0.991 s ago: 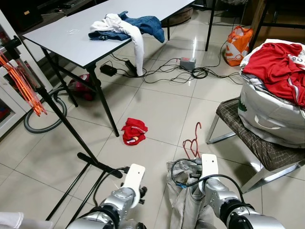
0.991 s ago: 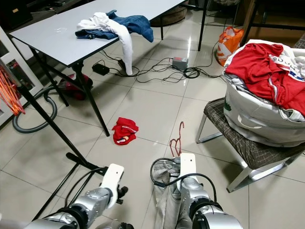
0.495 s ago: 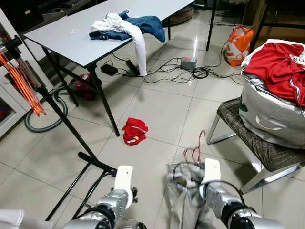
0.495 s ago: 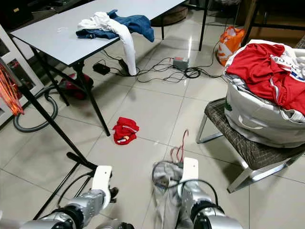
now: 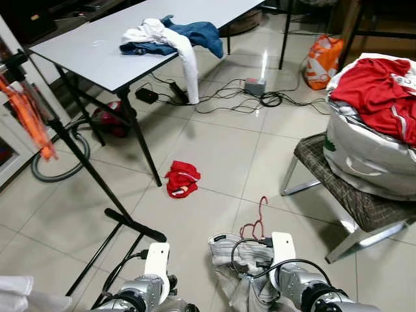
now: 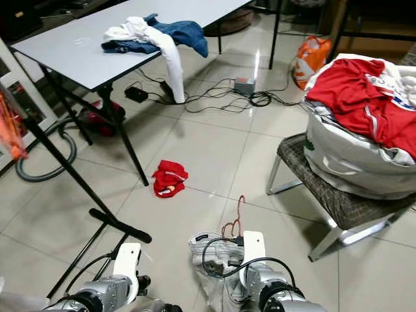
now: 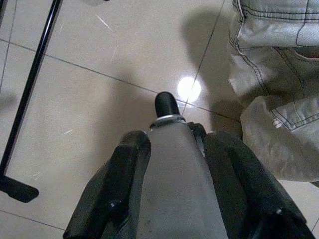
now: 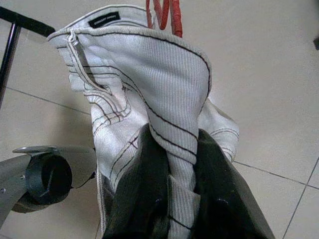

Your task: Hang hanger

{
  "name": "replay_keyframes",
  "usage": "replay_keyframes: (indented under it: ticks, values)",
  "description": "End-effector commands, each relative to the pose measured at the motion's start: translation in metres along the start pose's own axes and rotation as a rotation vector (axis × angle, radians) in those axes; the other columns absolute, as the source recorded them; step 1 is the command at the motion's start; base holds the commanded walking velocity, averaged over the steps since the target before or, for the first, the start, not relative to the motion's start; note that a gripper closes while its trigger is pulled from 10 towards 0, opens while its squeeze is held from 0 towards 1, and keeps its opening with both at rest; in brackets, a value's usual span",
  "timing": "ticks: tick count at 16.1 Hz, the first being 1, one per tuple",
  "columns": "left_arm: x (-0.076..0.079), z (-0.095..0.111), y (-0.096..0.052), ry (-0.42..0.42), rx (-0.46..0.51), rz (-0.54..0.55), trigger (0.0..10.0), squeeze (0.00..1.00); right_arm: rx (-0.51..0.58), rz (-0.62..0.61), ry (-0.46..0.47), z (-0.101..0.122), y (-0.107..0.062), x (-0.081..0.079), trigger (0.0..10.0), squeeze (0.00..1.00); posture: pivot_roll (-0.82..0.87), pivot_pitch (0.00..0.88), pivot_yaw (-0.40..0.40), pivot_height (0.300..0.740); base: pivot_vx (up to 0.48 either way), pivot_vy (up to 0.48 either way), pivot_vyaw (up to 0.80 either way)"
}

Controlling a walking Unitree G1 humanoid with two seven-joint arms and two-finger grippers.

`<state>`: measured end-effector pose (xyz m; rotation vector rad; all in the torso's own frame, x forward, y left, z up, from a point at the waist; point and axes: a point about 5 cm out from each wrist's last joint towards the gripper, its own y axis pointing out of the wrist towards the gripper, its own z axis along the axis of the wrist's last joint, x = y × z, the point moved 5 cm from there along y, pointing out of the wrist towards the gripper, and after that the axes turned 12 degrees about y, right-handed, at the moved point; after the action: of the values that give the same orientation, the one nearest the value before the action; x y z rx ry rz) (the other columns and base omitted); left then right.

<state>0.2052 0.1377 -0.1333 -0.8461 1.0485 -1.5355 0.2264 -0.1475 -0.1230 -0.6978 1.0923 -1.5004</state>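
Note:
My right gripper [image 8: 182, 196] is shut on a pair of pale grey trousers [image 8: 149, 89] low in front of me, just above the tiled floor. The trousers hang on a red hanger [image 5: 259, 218] whose hook sticks up past the waistband [image 5: 229, 242]. A black clothes rack [image 5: 84, 162] stands to my left with several orange hangers [image 5: 29, 114] on its bar; its foot [image 5: 136, 226] lies just left of my arms. My left gripper [image 7: 172, 149] hangs low beside the trousers, open with nothing in it.
A grey table [image 5: 97, 55] with blue and white clothes [image 5: 172, 36] stands ahead on the left. A red cloth [image 5: 182, 179] lies on the floor. On the right, a chair [image 5: 354, 205] holds a full laundry bag [image 5: 374, 140]. Cables [image 5: 227, 97] and a hose [image 5: 62, 166] lie beyond.
Both arms have dropped lower in the picture. The trousers and red hanger sank with my right gripper, and the waistband now spreads further left.

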Motion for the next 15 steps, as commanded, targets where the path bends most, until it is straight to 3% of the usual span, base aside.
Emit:
replay_keyframes:
  ticks: [1, 3, 6, 8, 10, 11, 13, 15]
  values:
    - [-0.010, -0.006, -0.001, 0.017, -0.018, 0.007, 10.0, 0.00, -0.013, 0.002, -0.080, -0.004, 0.000, 0.000, 0.0, 0.00, -0.15, 0.000, 0.115, 0.740, 0.000, 0.000, 0.00]
    - [-0.027, -0.015, -0.003, 0.101, -0.038, 0.024, 10.0, 0.00, -0.017, 0.007, -0.177, -0.008, 0.000, 0.001, 0.0, 0.00, -0.14, 0.000, 0.112, 0.740, 0.000, 0.000, 0.00]
    - [-0.036, -0.014, -0.004, 0.186, -0.021, 0.020, 10.0, 0.00, -0.020, 0.002, -0.184, -0.011, 0.000, 0.002, 0.0, 0.00, -0.14, 0.000, 0.109, 0.740, 0.000, 0.000, 0.00]
    - [-0.041, -0.013, -0.005, 0.177, -0.015, 0.007, 10.0, 0.00, -0.009, -0.005, -0.190, -0.008, 0.000, 0.007, 0.0, 0.00, -0.13, 0.000, 0.102, 0.740, 0.000, 0.000, 0.00]
    - [-0.011, -0.007, -0.001, 0.166, -0.007, -0.016, 10.0, 0.00, -0.002, -0.011, -0.194, -0.006, 0.000, 0.010, 0.0, 0.00, -0.14, 0.000, 0.105, 0.740, 0.000, 0.000, 0.00]
    - [-0.008, -0.005, -0.001, 0.172, -0.001, -0.021, 10.0, 0.00, 0.000, -0.010, -0.200, -0.005, 0.000, 0.010, 0.0, 0.00, -0.14, 0.000, 0.103, 0.740, 0.000, 0.000, 0.00]
    - [-0.006, 0.001, -0.001, 0.107, 0.028, -0.021, 10.0, 0.00, 0.007, -0.011, -0.221, -0.002, 0.000, 0.011, 0.0, 0.00, -0.14, 0.000, 0.094, 0.740, 0.000, 0.000, 0.00]
    - [-0.003, 0.010, -0.001, -0.023, 0.058, -0.030, 10.0, 0.00, 0.013, -0.013, -0.238, 0.000, 0.000, 0.013, 0.0, 0.00, -0.14, 0.000, 0.091, 0.740, 0.000, 0.000, 0.00]
